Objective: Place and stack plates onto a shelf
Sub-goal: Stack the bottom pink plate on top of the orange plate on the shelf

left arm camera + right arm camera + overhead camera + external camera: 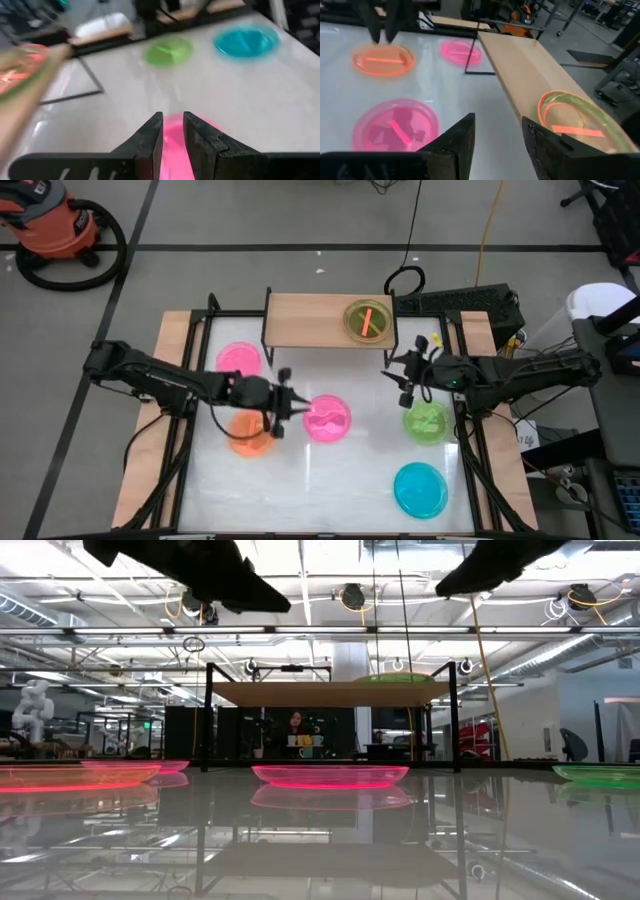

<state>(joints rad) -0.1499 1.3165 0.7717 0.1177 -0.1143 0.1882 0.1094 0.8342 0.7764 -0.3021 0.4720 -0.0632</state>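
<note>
The light-wood shelf (310, 320) stands on black legs at the table's far edge. On its right end rests a green plate on an orange one (368, 320) (575, 122). Flat on the white table lie a pink plate (238, 360), an orange plate (250, 435), a second pink plate (328, 418), a green plate (427, 422) and a cyan plate (420, 488). My left gripper (293, 408) (173, 125) hovers narrowly open between the orange plate and the middle pink plate (172, 150). My right gripper (393, 375) (499, 130) is open, raised near the shelf's right end.
The shelf's thin black legs (470, 55) stand on the table near the far pink plate (460, 50). Black frame rails (185, 440) run along the wood-edged table sides. Bare white tabletop (320, 490) lies near the front edge, left of the cyan plate.
</note>
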